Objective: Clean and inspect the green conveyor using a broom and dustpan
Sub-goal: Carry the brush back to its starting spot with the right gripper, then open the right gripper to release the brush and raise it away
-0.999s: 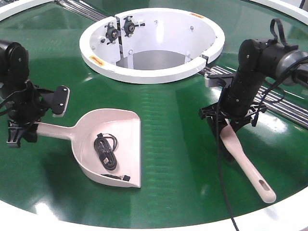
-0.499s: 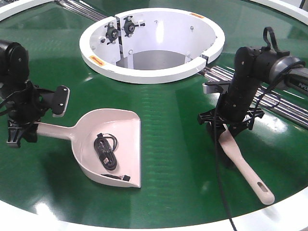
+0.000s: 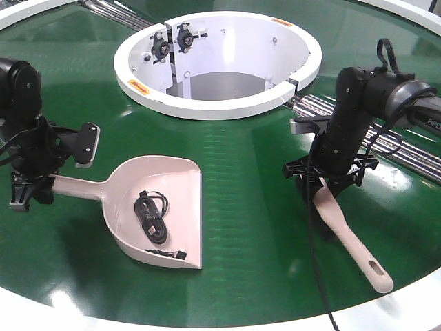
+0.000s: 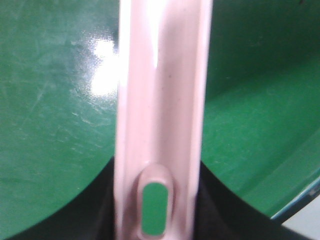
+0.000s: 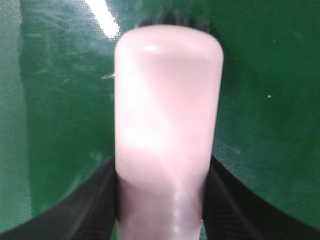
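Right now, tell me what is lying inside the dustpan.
A coiled black cable lies in the dustpan, its plug end near the front lip. Anything beneath the coil is covered.

There is one green conveyor point(image 3: 248, 227), a large glossy dark-green circular belt, with one white central ring point(image 3: 207, 105) set in it. Two black bearing fittings point(image 3: 160, 47) show inside that ring. Two seams of metal rollers point(image 3: 417, 160) are visible. One wide beige-pink plastic dustpan point(image 3: 176, 186) holds one coiled black cable point(image 3: 151, 217). There is one long beige plastic broom point(image 3: 351, 241). Two black grippers appear: the left gripper point(image 3: 33, 185) and the right gripper point(image 3: 329, 183).
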Motion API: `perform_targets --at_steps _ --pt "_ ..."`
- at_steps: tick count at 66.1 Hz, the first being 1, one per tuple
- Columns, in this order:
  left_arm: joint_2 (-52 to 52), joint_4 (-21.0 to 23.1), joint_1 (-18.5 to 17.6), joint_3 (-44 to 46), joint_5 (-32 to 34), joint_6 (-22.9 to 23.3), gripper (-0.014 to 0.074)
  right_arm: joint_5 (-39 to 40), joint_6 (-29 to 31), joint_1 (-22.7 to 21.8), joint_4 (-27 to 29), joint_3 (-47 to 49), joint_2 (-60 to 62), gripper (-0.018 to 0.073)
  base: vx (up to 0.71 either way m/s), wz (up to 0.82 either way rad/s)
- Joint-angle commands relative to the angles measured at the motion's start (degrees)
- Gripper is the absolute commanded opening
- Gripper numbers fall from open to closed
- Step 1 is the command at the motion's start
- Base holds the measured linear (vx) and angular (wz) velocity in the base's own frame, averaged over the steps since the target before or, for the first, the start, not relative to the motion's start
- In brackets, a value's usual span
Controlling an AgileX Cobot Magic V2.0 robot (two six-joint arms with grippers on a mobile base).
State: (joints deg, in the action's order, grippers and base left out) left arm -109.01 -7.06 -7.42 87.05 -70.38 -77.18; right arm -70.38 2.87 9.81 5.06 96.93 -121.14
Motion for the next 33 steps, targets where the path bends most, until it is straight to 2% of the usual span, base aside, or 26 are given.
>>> perform_targets --at_steps 1,10,17,24,33 --pt "3.5 1.0 -0.5 1.7 -1.8 1.0 -0.0008 -2.4 0.7 -0.4 -0.1 1.2 3.1 0.037 0.0 0.0" --pt "3.5 1.0 -0.5 1.7 -1.8 1.0 -0.0008 -1.9 0.6 -0.4 -0.1 1.2 3.4 0.0564 0.0 0.0" --pt "3.5 1.0 -0.5 1.7 -1.8 1.0 -0.0008 0.8 0.6 -0.4 0.2 1.2 5.0 0.0666 0.0 0.0" --pt "3.5 1.0 -0.5 1.7 -1.8 1.0 -0.0008 5.3 0.6 -0.4 0.6 1.2 7.5 0.0705 0.0 0.0" --pt "3.5 1.0 -0.5 1.7 -1.8 1.0 -0.0008 11.2 1.0 -0.4 0.9 1.1 11.8 0.0699 0.0 0.0"
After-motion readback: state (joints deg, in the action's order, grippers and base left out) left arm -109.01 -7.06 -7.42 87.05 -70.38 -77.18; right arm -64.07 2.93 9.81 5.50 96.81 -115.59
